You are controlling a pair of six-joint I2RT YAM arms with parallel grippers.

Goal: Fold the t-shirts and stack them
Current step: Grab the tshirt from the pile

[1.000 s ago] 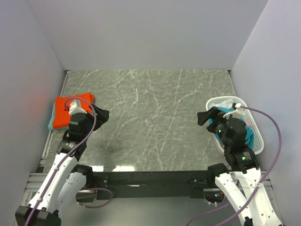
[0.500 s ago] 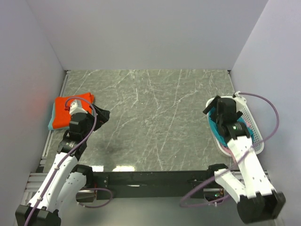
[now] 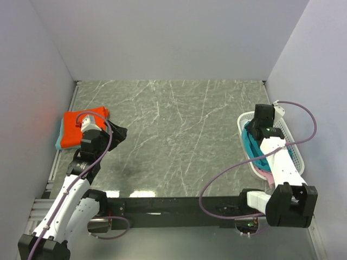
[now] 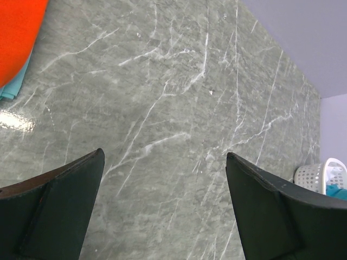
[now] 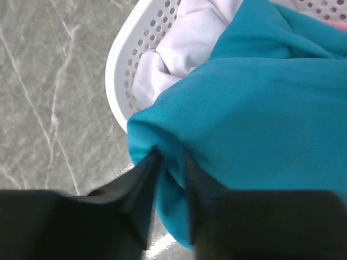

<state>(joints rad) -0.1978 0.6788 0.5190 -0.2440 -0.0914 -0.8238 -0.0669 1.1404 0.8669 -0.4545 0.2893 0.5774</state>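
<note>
A folded orange-red t-shirt point(image 3: 75, 125) lies on a light teal one point(image 3: 58, 142) at the table's left edge; both also show in the left wrist view, the orange-red point(image 4: 16, 38) above the light teal point(image 4: 13, 86). My left gripper point(image 3: 117, 133) point(image 4: 164, 157) hovers open just right of that stack, over bare table. A teal-blue t-shirt point(image 3: 251, 144) point(image 5: 260, 97) fills the white mesh basket point(image 3: 245, 117) point(image 5: 120, 70). My right gripper point(image 3: 259, 128) point(image 5: 172, 157) is down in the basket, shut on a fold of the teal-blue shirt. A white shirt point(image 5: 184, 43) and a bit of pink one point(image 3: 264, 173) lie beneath.
The grey marble table point(image 3: 173, 135) stretches between the stack and the basket. Plain walls close it in at the back and both sides. The basket point(image 4: 317, 173) stands against the right wall, with my right arm's cable point(image 3: 303, 116) looping above it.
My right arm has reached forward and down into the basket, and its jaws have closed from open onto the teal-blue shirt. The left arm has stayed still.
</note>
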